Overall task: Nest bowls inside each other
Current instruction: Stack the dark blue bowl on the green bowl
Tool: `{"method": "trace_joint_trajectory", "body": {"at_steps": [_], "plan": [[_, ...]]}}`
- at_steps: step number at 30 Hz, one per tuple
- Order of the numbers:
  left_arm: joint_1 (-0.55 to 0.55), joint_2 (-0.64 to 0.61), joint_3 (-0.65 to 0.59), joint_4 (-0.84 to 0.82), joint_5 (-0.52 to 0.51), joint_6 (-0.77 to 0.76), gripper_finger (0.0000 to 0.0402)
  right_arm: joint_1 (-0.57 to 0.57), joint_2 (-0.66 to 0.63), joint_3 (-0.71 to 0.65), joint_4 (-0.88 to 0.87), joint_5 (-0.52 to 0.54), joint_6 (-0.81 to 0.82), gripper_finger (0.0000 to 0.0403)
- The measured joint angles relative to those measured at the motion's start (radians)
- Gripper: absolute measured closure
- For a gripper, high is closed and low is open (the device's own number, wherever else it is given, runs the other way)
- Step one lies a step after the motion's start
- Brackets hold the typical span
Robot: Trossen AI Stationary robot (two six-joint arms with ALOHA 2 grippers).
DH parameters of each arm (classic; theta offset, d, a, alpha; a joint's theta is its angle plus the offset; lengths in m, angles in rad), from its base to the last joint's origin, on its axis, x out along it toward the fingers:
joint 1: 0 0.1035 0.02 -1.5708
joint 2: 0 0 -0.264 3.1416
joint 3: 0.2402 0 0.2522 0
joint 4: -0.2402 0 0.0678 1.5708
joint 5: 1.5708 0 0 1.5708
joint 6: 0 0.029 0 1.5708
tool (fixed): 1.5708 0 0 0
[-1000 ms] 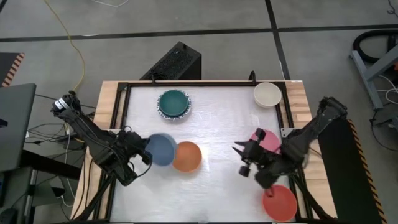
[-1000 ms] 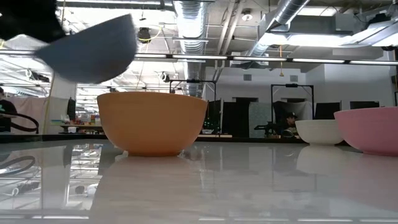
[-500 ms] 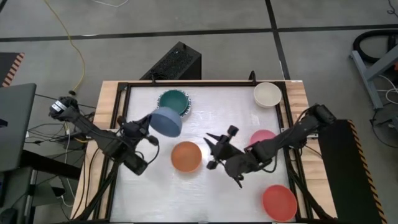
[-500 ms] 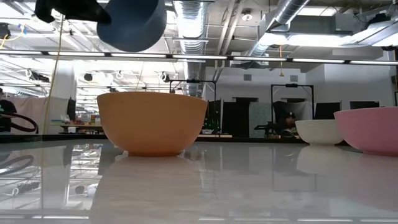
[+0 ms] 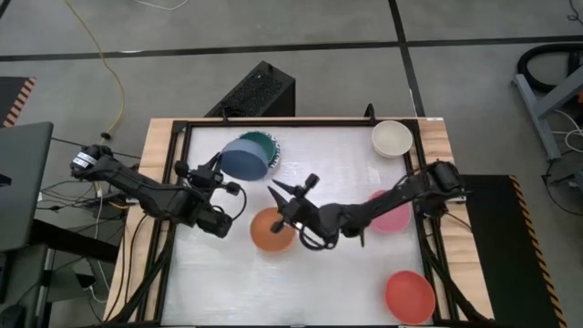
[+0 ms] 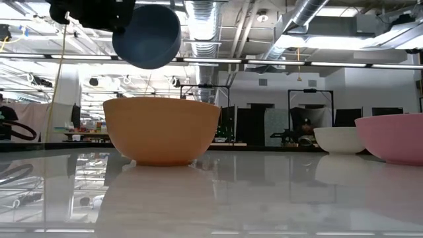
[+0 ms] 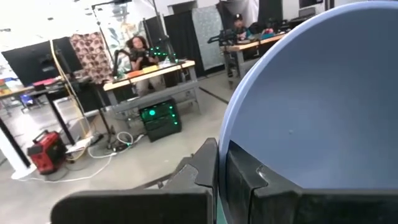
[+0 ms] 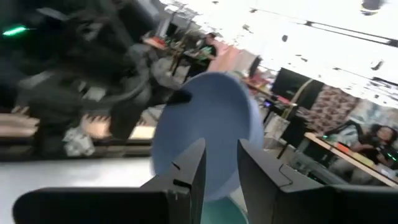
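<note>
seven bowls show on the white tabletop [image 5: 310, 282], and the green one already sits inside a patterned one. largest in play is the left arm, reaching in from the tabletop's left edge, its left end effector [image 5: 217, 169] pinching the rim of the blue bowl [image 5: 244, 157], held tilted in the air over the green bowl [image 5: 264, 146] in the patterned bowl at the tabletop's far side. the left wrist view shows both fingers pressed together on that blue rim. the right arm stretches from the right edge across the middle, its right end effector [image 5: 290, 193] part spread and holding nothing, pointing toward the raised blue bowl, just beyond the orange bowl [image 5: 271, 230].

the step in hand looks like carrying the blue bowl to nest it in the green one. the next move would call for levelling the blue bowl, centring it over the green bowl, lowering and letting go.

other bowls lie apart: the pink bowl [image 5: 393, 211] partly under the right arm, the red bowl [image 5: 409, 296] near the right front corner, the cream bowl [image 5: 392, 138] at the far right corner. the right end effector stands near the blue bowl's path and could be struck. a black box [image 5: 253, 91] sits on the floor beyond the tabletop.
</note>
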Motion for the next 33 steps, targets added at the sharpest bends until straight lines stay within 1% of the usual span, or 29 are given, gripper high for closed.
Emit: {"method": "trace_joint_trajectory", "body": {"at_steps": [4,6,8,11,17,21,27,30,33], "plan": [[0.000,0.004,0.000,0.005,0.001,0.023,0.0401,-0.050,0.033,0.000,0.117,0.001,-0.009,0.0290],[0.000,0.009,0.000,0.005,0.003,0.025,0.0401,-0.072,0.034,0.000,0.118,-0.025,0.011,0.0290],[0.000,0.010,-0.001,0.009,0.004,0.025,0.0401,-0.095,0.033,0.000,0.117,-0.066,0.072,0.0290],[0.000,0.009,-0.001,0.009,0.003,0.025,0.0401,-0.115,0.033,0.000,0.112,-0.096,0.110,0.0290],[0.003,0.009,-0.001,0.014,0.003,0.025,0.0401,-0.131,0.032,0.000,0.088,-0.102,0.147,0.0290],[0.003,0.009,-0.001,0.054,0.003,0.055,0.0401,-0.141,0.031,0.000,0.091,-0.102,0.150,0.0290],[0.003,0.009,-0.001,0.146,0.003,0.162,0.0401,-0.170,0.031,0.000,-0.009,-0.124,0.262,0.0290],[0.003,0.009,-0.001,0.149,0.003,0.174,0.0401,-0.184,0.031,0.000,-0.062,-0.125,0.308,0.0290],[0.003,0.009,-0.001,0.153,0.003,0.174,0.0401,-0.195,0.031,0.000,-0.076,-0.125,0.330,0.0290]]}}
